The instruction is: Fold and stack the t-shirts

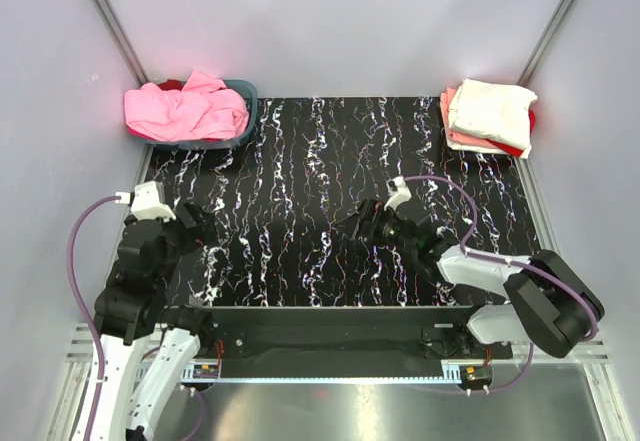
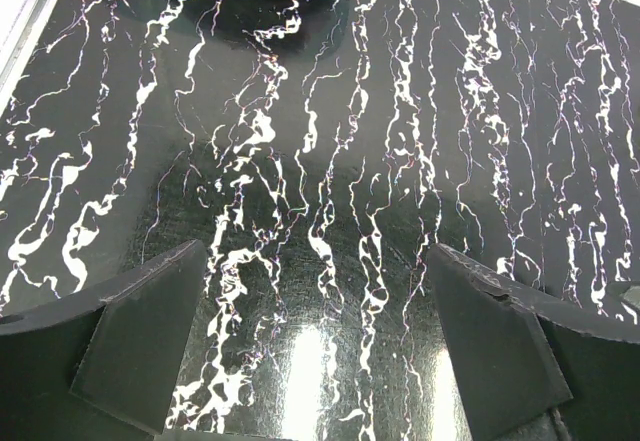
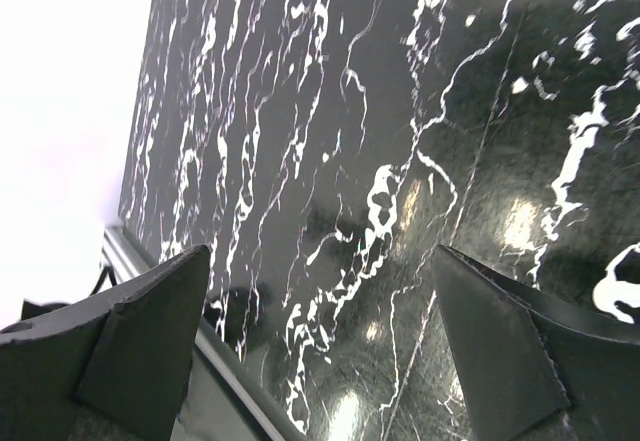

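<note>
the left claw (image 1: 193,224) and right claw (image 1: 352,227) are both spread wide, holding nothing, over the tabletop (image 1: 300,161) nearer than the basin (image 1: 247,99). crumpled pink t-shirts (image 1: 185,111) fill the basin; the folded stack (image 1: 490,116) lies well to its right. judged between shirts: next, a claw must reach the basin and pinch one.

Glossy table, matt fingers, soft cloth.
Beneath the left gripper (image 2: 318,251) the black white-veined table (image 2: 330,111) is smooth and mirrors the lamps; that gripper's fingers (image 2: 140,341) look matt black. Far ahead of it, crumpled pink cloth t-shirts (image 1: 185,111) fill a smooth plastic basin (image 1: 249,94).
</note>
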Controlling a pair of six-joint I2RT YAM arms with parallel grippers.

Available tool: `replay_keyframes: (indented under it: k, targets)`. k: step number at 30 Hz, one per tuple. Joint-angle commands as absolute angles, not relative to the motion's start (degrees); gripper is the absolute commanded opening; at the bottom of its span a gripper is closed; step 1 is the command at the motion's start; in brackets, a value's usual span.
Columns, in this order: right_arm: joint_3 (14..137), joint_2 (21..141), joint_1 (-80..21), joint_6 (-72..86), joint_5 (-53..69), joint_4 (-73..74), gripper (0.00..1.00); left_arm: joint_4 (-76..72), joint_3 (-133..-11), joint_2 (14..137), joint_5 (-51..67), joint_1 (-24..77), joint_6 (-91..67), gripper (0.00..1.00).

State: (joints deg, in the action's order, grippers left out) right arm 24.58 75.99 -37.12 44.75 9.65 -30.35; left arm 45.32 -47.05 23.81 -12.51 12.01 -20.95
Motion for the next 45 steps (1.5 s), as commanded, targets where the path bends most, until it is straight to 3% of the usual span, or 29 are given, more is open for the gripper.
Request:
replay_keyframes:
  k: [1, 7, 11, 14, 23, 34, 45]
  targets:
    - [25.84, 73.92, -37.18, 45.35, 4.83, -29.8, 1.0, 42.19, -46.67, 24.7, -13.97, 12.22, -20.83, 0.99]
    - [26.45, 75.41, -37.18, 45.61, 6.15, -29.45, 1.0, 44.73, -49.47, 27.5, -20.89, 12.22, -21.35, 0.99]
    - [29.53, 79.53, -37.18, 43.16, 12.9, -28.47, 0.99, 45.45, -54.57, 37.75, -24.79, 12.04, -22.24, 0.99]
    - [30.32, 81.03, -37.18, 42.01, 19.05, -30.32, 0.97, 42.46, -59.4, 45.93, -23.03, 11.26, -22.67, 0.99]
    - [27.33, 77.17, -37.18, 41.22, 20.83, -34.1, 0.97, 31.48, -73.55, 74.59, -13.37, 3.18, -26.01, 0.99]
    - [29.18, 80.86, -37.09, 41.48, 23.12, -34.8, 0.97, 34.72, -110.54, 113.42, -11.26, 0.27, -20.66, 0.95]
    - [29.88, 83.84, -37.0, 41.92, 24.87, -38.14, 0.98, 31.2, -134.02, 137.36, 3.43, -1.58, -22.49, 0.92]
